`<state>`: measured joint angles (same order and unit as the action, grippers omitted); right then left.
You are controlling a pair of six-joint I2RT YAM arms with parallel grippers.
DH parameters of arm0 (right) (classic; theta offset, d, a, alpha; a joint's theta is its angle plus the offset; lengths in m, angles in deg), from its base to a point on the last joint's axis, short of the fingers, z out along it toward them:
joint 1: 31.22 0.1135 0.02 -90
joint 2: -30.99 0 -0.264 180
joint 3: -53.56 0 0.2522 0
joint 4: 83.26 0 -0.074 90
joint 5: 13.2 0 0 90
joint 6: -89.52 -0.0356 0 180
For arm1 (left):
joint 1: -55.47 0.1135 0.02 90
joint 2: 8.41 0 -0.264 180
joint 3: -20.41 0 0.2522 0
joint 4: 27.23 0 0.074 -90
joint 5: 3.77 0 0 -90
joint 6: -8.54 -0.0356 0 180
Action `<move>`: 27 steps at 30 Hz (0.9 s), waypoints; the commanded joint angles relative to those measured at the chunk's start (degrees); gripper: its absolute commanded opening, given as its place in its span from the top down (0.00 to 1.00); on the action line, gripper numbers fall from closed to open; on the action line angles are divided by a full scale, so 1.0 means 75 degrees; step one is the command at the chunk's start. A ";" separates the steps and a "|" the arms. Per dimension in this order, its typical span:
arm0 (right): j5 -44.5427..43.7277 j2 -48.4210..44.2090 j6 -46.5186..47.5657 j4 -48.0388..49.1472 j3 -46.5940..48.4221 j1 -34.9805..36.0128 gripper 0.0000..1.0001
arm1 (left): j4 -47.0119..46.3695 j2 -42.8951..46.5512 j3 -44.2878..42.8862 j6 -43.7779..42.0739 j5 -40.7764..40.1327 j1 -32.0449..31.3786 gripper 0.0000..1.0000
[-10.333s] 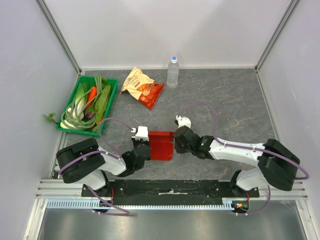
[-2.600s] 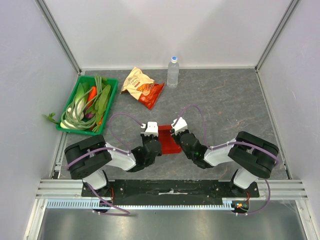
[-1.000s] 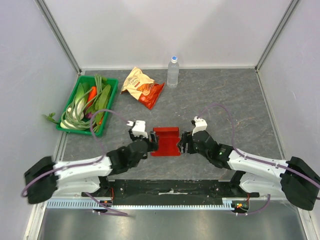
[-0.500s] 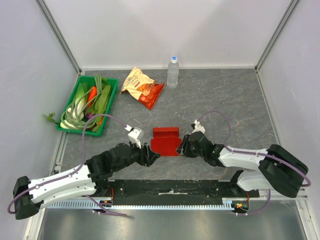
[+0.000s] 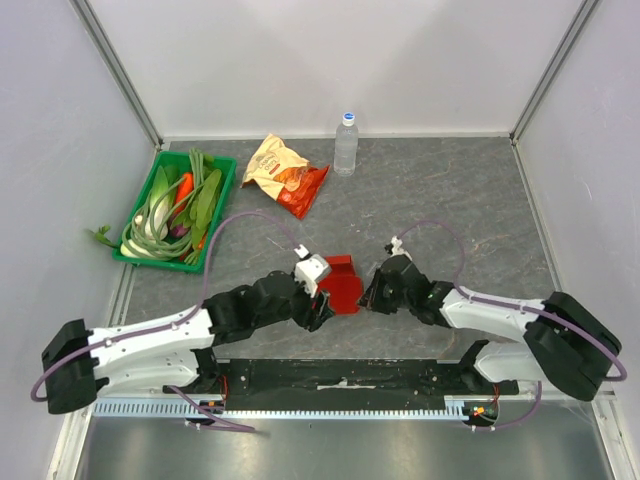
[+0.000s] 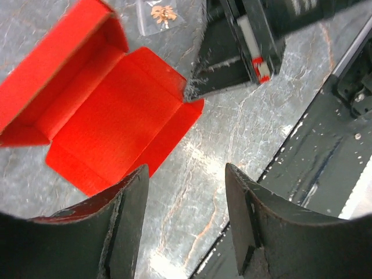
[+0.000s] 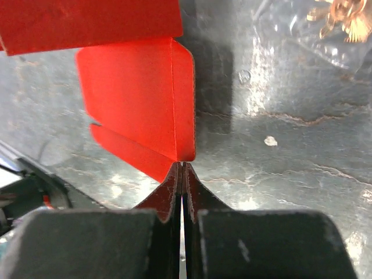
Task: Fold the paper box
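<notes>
Two arms meet low over the table (image 5: 450, 190) in the top view. The paper box (image 5: 343, 284) lies between them, just right of the left end effector (image 5: 322, 300) and just left of the right end effector (image 5: 368, 294). Well beyond both sit a veg tray (image 5: 222, 200), a snack bag (image 5: 283, 170) and a bottle (image 5: 346, 143).

Left wrist view: the left end effector (image 6: 186, 173) is open, with its fingers (image 6: 125, 226) spread and nothing between them. The paper box (image 6: 104, 128) sits ahead and to the left, open side up, walls partly raised, one flap flat. The right end effector (image 6: 196, 86) touches that flap's far corner. A small clear packet (image 6: 161, 11) lies beyond the box.

Right wrist view: the right end effector (image 7: 183, 174) is closed, its tips meeting at the lower corner of a flap on the paper box (image 7: 133, 99). We judge it is nipping that corner, though any card between the pads is too thin to see. The packet (image 7: 325, 23) is up and right, apart.

Handling, as we judge it:
- The box is thin card, so very light, and it will slide on the table at any push.
- It is stiff across panels but hinges easily at creases, and it dents if crushed.
- Best hold is on flap edges or corners near a crease, one arm pinning while the other folds.
</notes>
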<state>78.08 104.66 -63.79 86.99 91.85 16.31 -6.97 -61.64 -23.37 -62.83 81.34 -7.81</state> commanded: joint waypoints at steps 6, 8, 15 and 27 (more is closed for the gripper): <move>0.2954 -0.0460 0.0085 -0.1765 0.1193 -0.1859 1.00 | -0.1310 -0.1726 -0.0696 -0.3643 -0.0917 -0.0901 0.35; 0.3309 -0.0261 0.0004 -0.1777 0.1275 -0.2048 1.00 | -0.1546 -0.1878 -0.0720 -0.3971 -0.0779 -0.0948 0.33; 0.3989 -0.0120 -0.0500 -0.1836 0.1498 -0.2235 1.00 | -0.2260 -0.3061 -0.1130 -0.4745 -0.2461 -0.1568 0.32; 0.4353 -0.0236 -0.1285 -0.1812 0.1393 -0.2318 1.00 | -0.2414 -0.4058 -0.1376 -0.5320 -0.3587 -0.1663 0.62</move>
<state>108.16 104.23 -70.30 73.20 101.38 -0.80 -21.09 -91.01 -31.32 -98.76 63.07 -20.16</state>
